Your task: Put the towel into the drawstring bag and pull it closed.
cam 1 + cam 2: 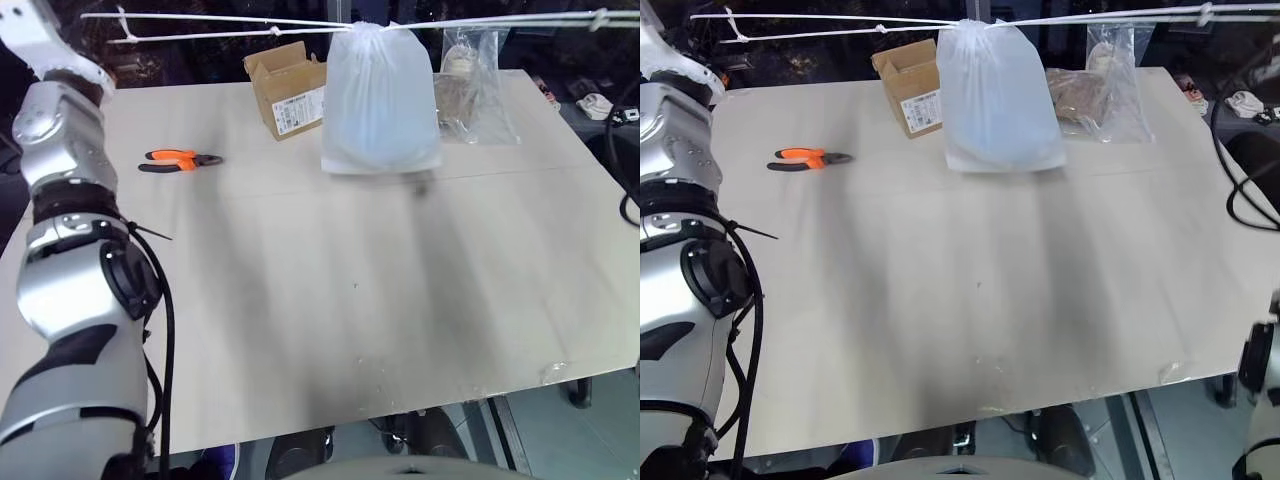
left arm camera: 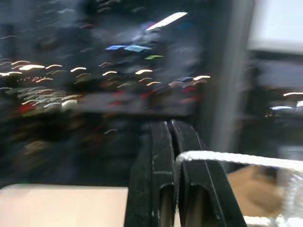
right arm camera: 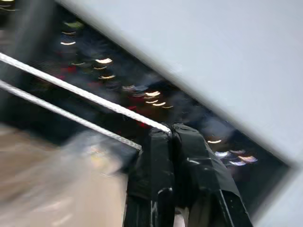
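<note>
The drawstring bag [image 1: 380, 100] is hanging by its gathered mouth from a taut white cord [image 1: 220, 20], its lower edge in the air above the far part of the table [image 1: 330, 300]. A pale bluish mass is showing through the thin fabric; whether that is the towel cannot be made out with certainty. The cord is running in two strands to either side of the bag mouth, and its right-hand end is running off the edge of both head views.

In the left wrist view, the left gripper [image 2: 169, 130] is showing its two black fingers pressed together with the cord [image 2: 236, 158] pinched between them and leading away to one side. In the right wrist view, the right gripper [image 3: 171, 132] is likewise clamped tight, with two cord strands [image 3: 80, 92] meeting at its tips. Both wrist views are blurred, and their backgrounds are unreadable.

On the table, orange-handled pliers [image 1: 180, 159] are lying well apart from the bag, towards the robot's left. An open cardboard box [image 1: 288, 90] is standing just beside the bag on that same side; whether they are touching cannot be told. A clear plastic bag of tan items [image 1: 470, 90] is sitting on the bag's other side, partly hidden behind it. A small clear scrap [image 1: 553, 372] is lying at the near right table edge.
</note>
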Controlling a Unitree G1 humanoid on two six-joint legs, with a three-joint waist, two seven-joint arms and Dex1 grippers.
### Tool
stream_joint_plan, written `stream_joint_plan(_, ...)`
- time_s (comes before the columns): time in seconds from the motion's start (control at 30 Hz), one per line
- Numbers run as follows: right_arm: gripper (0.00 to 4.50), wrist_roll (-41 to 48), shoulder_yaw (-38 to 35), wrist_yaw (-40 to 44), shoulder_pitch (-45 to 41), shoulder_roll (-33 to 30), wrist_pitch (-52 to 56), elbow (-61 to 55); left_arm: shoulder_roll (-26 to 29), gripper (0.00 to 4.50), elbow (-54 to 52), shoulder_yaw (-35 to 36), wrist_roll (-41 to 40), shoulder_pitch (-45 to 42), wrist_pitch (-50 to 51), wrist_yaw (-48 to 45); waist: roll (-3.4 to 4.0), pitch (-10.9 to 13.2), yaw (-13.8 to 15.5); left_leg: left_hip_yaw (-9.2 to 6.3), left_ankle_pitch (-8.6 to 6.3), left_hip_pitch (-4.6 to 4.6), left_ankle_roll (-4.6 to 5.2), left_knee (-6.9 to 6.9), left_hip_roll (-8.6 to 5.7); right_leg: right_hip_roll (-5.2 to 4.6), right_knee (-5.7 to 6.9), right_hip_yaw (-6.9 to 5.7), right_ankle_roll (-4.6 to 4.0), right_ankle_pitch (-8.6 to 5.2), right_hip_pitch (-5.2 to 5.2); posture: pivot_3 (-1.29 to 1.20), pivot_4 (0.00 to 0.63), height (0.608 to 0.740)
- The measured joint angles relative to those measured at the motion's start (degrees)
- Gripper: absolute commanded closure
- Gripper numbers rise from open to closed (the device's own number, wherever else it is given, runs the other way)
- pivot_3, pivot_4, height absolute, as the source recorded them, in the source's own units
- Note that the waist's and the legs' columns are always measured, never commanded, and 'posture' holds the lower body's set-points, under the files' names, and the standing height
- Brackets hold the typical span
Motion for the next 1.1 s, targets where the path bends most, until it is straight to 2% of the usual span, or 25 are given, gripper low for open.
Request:
stream_joint_plan(0.03,4.5,3.53,0.27,3.27,8.1,0.44,3.83,-8.17,-1.57,4.43,-6.84,-0.34,-2.06,7.08,4.7,-3.6,0.09,-0.02,0.06,-0.03,0.0,0.0,0.0,-0.06,-0.02,-0.09,-0.01,0.01,0.01,0.0,0.02,0.0,0.15,0.74)
stream_joint_plan(0.13,4.5,7.87,6.0,7.59,21.6,3.47,11.45,-20.68,-8.28,4.43,-19.35,-4.77,-4.37,23.34,13.71,-7.75,0.05,0.1,0.0,-0.17,-0.07,-0.04,0.12,0.31,-0.08,-0.22,0.07,0.06,0.03,-0.01,-0.02,0.0,0.15,0.74)
stream_joint_plan(0.2,4.5,8.14,6.82,7.73,22.71,3.97,12.22,-21.88,-9.63,4.43,-20.73,-5.79,-4.39,24.93,14.05,-8.02,0.02,0.14,0.0,-0.16,-0.07,-0.04,0.16,0.33,-0.08,-0.21,0.02,0.08,0.02,0.0,-0.01,0.0,0.15,0.74)
stream_joint_plan(0.27,4.5,7.23,10.3,7.77,24.91,4.97,13.29,-24.78,-12.85,4.43,-26.41,-9.1,-3.68,29.12,14.94,-7.46,-0.06,0.16,0.04,-0.26,-0.15,0.14,0.3,0.56,-0.07,-0.14,0.02,0.06,-0.01,0.13,0.28,0.0,0.15,0.74)
stream_joint_plan(0.33,4.5,3.55,16.89,7.02,25.14,8.57,13.65,-23.81,-16.89,4.43,-31.99,-14.04,-2.07,31.49,16.01,-7.66,-0.1,0.13,0.03,-0.36,-0.24,0.48,0.74,0.82,-0.02,-0.03,0.0,0.08,-0.19,0.17,0.71,0.0,0.15,0.74)
stream_joint_plan(0.37,3.88,3.01,18.01,6.97,24.92,9.37,13.87,-23.05,-17.58,3.91,-32.8,-14.89,-2.15,31.53,16.67,-8.01,-0.1,0.13,0.04,-0.37,-0.2,0.58,0.8,0.83,-0.02,-0.03,0.0,0.1,-0.24,0.22,0.82,0.0,0.15,0.74)
stream_joint_plan(0.4,3.58,2.25,19.16,7.15,24.41,9.45,13.89,-21.99,-17.6,3.64,-33.7,-15.87,-2.14,31.67,17.17,-9.06,-0.1,0.13,0.03,-0.33,-0.19,0.79,0.81,0.83,-0.02,-0.03,0.0,0.14,-0.26,0.23,0.98,0.0,0.15,0.74)
stream_joint_plan(0.43,3.04,1.91,19.26,7.61,24.27,9.37,14.02,-21.55,-17.42,3.08,-35.12,-16.24,-2.17,31.97,17.63,-10.2,-0.1,0.13,0.03,-0.32,-0.2,0.99,0.82,0.82,-0.01,-0.04,0.0,0.16,-0.27,0.23,1.18,0.0,0.15,0.74)
stream_joint_plan(0.47,2.64,1.92,19.11,8.08,24.3,9.01,14.28,-21.62,-16.74,2.7,-36.82,-16.58,-2.2,32.37,18.2,-11.37,-0.1,0.13,0.0,-0.32,-0.2,1.05,0.82,0.8,0.0,-0.04,-0.01,0.17,-0.33,0.26,1.23,0.0,0.15,0.74)
stream_joint_plan(0.53,1.74,3.21,17.63,9.94,25.77,7.39,15.47,-22.56,-14.18,1.8,-39.98,-17.46,-2.23,33.74,19.57,-13.56,-0.09,0.12,-0.06,-0.33,-0.21,1.06,0.81,0.68,0.02,-0.04,-0.03,0.22,-0.46,0.34,1.23,0.0,0.15,0.74)
stream_joint_plan(0.6,0.72,5.42,14.54,12.72,30.6,4.69,17.07,-24.93,-9.41,0.78,-43.87,-18.08,-2.28,37.93,21.95,-17.46,-0.07,0.08,-0.05,-0.32,-0.24,1.14,0.73,0.47,0.02,-0.03,-0.03,0.26,-0.17,0.38,1.21,0.0,0.15,0.74)
stream_joint_plan(0.67,0.21,7.27,11.88,14.76,34.73,3.68,18.39,-25.78,-6.31,0.24,-44.8,-18.08,-2.16,41.43,23.27,-20.06,-0.06,0.08,0.06,-0.33,-0.25,1.04,0.69,0.32,0.02,-0.03,-0.07,0.23,-0.13,0.33,1.05,0.0,0.15,0.74)
stream_joint_plan(0.7,0.21,9.97,9.78,17.53,40.01,3.02,19.38,-29.22,-4.59,0.24,-47.63,-18.29,-2.47,44.49,23.97,-22.58,-0.04,0.1,0.44,-0.33,-0.25,0.9,0.69,0.24,0.0,-0.04,-0.1,0.21,-0.12,0.32,0.91,0.0,0.15,0.74)
stream_joint_plan(0.83,0.21,14.53,3.63,19.9,50.62,2.89,20.9,-37.35,2.83,0.24,-52.51,-15.17,-3.78,53.75,25.8,-25.92,-0.03,0.1,0.41,-0.29,-0.29,1.03,0.68,0.09,0.03,-0.15,-0.12,0.25,-0.31,0.07,0.92,0.0,0.15,0.74)
stream_joint_plan(0.87,0.21,14.67,3.15,19.63,50.44,3.2,20.9,-37.65,2.85,0.24,-52.85,-15.06,-3.84,53.72,25.81,-25.74,-0.03,0.12,0.49,-0.29,-0.29,1.01,0.7,0.11,0.0,-0.19,-0.15,0.22,-0.31,0.03,0.92,0.0,0.15,0.74)
stream_joint_plan(0.93,0.21,14.69,2.32,17.51,48.82,4.52,20.99,-38.47,-1.71,0.24,-53.37,-12.34,-6.11,48.83,28.47,-19.65,-0.13,0.2,1.45,-0.42,-0.2,1.02,0.81,0.34,-0.03,-0.39,-0.11,0.04,-0.17,-0.04,1.0,0.0,0.15,0.74)
stream_joint_plan(1.03,0.21,14.24,2.28,15.23,45.41,5.49,20.6,-40.01,1.38,0.24,-57.35,-12.23,-5.18,49.5,26.8,-19.42,-0.08,0.02,1.32,-0.29,-0.32,1.23,0.59,0.43,0.01,-0.62,-0.14,-0.02,-0.17,-0.04,1.15,0.0,0.15,0.74)
stream_joint_plan(1.1,0.21,13.25,2.17,13.77,45.47,6.83,20.28,-39.58,1.56,0.24,-59.87,-10.76,-6.25,54.01,26.81,-20.12,0.06,-0.03,1.09,-0.05,-0.34,1.37,0.69,0.3,-0.03,-0.92,-0.14,-0.04,-0.18,-0.04,1.23,0.0,0.15,0.74)
